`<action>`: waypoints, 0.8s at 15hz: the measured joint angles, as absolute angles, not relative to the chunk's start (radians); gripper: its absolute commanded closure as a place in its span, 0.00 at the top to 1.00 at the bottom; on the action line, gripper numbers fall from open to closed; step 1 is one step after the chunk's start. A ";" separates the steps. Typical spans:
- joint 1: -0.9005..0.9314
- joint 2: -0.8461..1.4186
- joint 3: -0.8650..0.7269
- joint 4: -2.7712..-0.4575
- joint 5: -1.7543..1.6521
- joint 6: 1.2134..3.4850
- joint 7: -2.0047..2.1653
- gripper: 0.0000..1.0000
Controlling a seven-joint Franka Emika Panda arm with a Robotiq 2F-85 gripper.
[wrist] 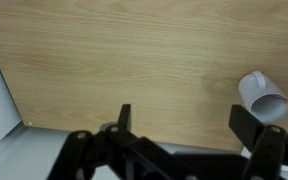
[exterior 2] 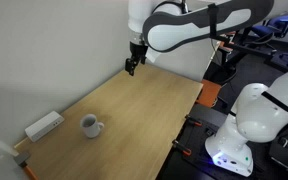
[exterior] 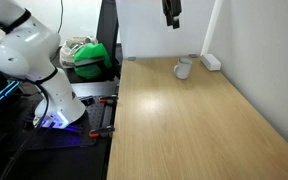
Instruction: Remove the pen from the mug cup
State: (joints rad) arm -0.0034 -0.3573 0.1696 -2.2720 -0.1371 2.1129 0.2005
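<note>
Wrist view shows the gripper (wrist: 184, 118) with its jaws spread wide and nothing between them, while the mug cup (wrist: 262, 95) sits off to the right edge, not under the jaws. In both exterior views the gripper (exterior: 172, 22) (exterior 2: 130, 69) hangs high above the worktop (exterior: 184, 120), and the mug cup (exterior: 183, 68) (exterior 2: 90, 125) stands at the far end, near a white block (exterior: 212, 62). The pen is inside the mug cup, but only its orange tip can be made out, in the wrist view. That is the main risk: aimed without a clear sight of such a thin stick, the jaws may straddle the rim or strike the wall, tipping the mug cup or shoving it into the block. A grasp closing off-centre could also miss the pen.
</note>
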 measured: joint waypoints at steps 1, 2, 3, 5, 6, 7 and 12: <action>-0.003 -0.357 0.170 -2.272 -0.137 2.113 0.201 1.00; -0.003 -0.357 0.170 -2.272 -0.137 2.113 0.201 1.00; -0.003 -0.357 0.170 -2.272 -0.137 2.113 0.201 1.00; -0.003 -0.357 0.170 -2.272 -0.137 2.113 0.201 1.00; -0.003 -0.357 0.170 -2.272 -0.137 2.113 0.201 1.00; -0.003 -0.357 0.170 -2.272 -0.137 2.113 0.201 1.00; 0.001 -0.354 0.167 -2.277 -0.140 2.162 0.197 1.00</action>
State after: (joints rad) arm 0.0013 -0.3543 0.1675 -2.2767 -0.1402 2.1619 0.1968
